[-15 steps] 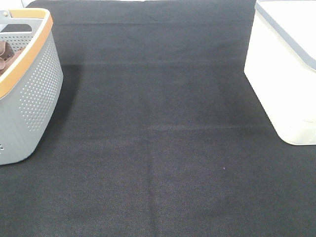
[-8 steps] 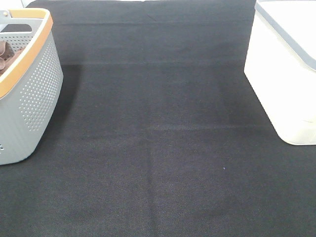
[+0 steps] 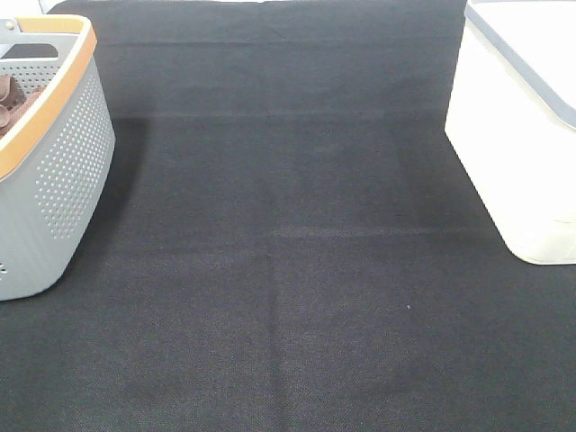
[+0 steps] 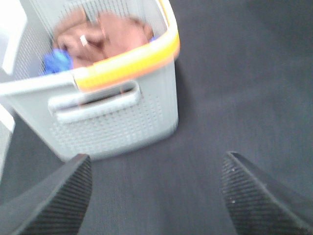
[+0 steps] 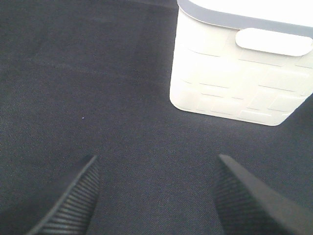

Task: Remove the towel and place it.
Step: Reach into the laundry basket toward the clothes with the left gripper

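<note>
Exterior high view: I see neither arm. The towel (image 3: 9,97) lies bunched inside the grey basket (image 3: 67,171) at the left edge of the mat (image 3: 297,270).

Left wrist view: left gripper (image 4: 155,171) spread wide, empty, short of the basket. I would descend over the rim and pinch a raised fold, clear of the blue item (image 4: 56,61).

Right wrist view: right gripper (image 5: 155,171) parted, empty, near the white bin (image 5: 234,73).

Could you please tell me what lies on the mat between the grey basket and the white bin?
Nothing does: in the exterior high view, only bare black mat separates the grey basket from the white bin.
</note>
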Robot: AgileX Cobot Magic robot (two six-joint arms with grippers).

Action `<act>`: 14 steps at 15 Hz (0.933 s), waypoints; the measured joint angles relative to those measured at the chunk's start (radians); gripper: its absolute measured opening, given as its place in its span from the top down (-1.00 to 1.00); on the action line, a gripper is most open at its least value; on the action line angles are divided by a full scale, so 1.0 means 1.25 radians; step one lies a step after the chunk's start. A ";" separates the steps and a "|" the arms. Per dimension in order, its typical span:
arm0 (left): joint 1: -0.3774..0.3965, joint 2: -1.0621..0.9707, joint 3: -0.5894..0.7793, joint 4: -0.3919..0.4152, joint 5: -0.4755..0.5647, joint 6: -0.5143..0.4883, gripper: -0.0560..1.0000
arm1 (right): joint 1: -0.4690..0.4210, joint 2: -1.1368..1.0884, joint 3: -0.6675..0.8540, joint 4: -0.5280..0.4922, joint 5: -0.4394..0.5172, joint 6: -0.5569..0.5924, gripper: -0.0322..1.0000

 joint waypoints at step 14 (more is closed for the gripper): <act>0.000 0.761 -0.324 -0.001 -0.428 -0.102 -0.45 | 0.000 0.000 0.000 0.002 0.000 0.000 -0.29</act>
